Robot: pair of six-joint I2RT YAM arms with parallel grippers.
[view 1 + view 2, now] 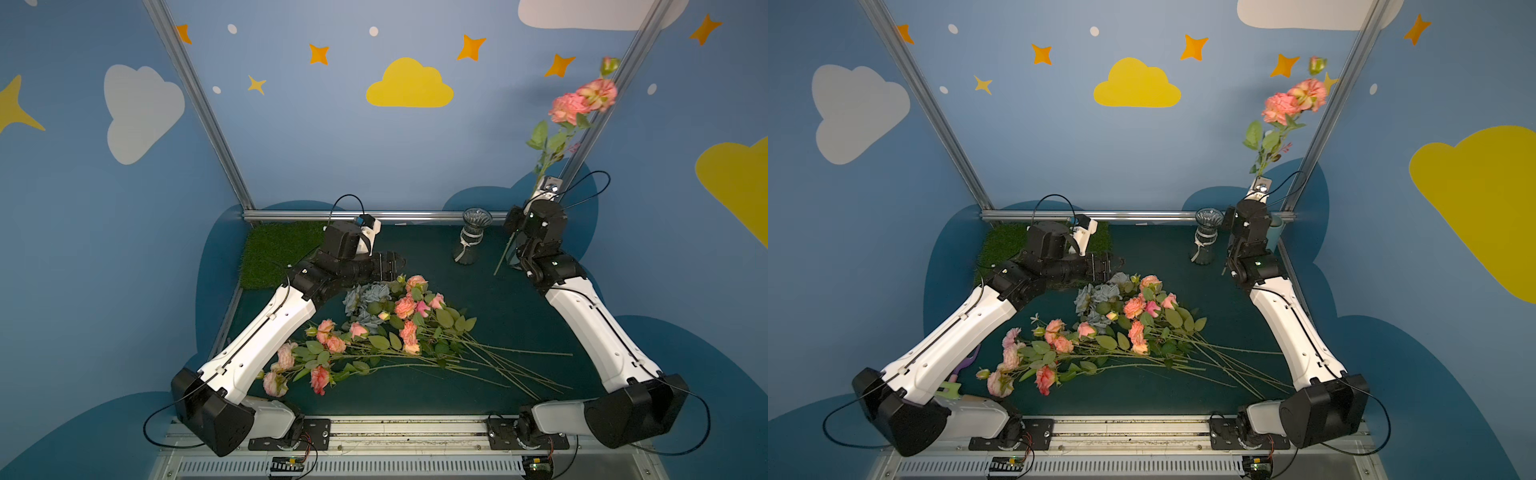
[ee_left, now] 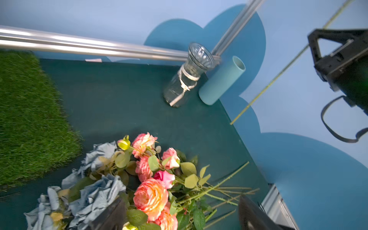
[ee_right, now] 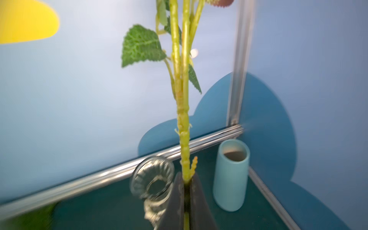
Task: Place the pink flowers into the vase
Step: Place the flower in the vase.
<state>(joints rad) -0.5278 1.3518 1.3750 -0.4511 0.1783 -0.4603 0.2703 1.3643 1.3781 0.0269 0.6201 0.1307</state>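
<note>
Closest to the lens, the right gripper [image 3: 186, 180] is pinching both dark fingers shut on the green stem [image 3: 183, 119] of one pink flower spray. It is gripping partway up the stem, so the blooms [image 1: 582, 102] are riding high against the back wall while the bare lower end is hanging free beneath the jaws. Judgement: this hold is leaving a free length to enter a narrow mouth first.

The glass vase [image 1: 471, 241] is standing upright at the rear of the table [image 1: 519, 324], just beside the right wrist. The stem's lower end is pointing down beside the vase, on the side nearer the right arm, neither over its mouth nor inside it. Whether the tip is touching the table cannot be told. A light-blue cylinder [image 2: 221, 81] is standing just beside the vase toward the corner; the glass one is being taken as the target, as a judgement only.

The left gripper [image 1: 401, 262] is holding its jaws wide apart and gripping nothing, hovering over the bloom end of the heap. The other pink flowers [image 1: 374, 336] are lying mid-table, mixed with grey-blue flowers [image 1: 365, 299], stems fanning toward the right arm. None is in the vase yet.
</note>
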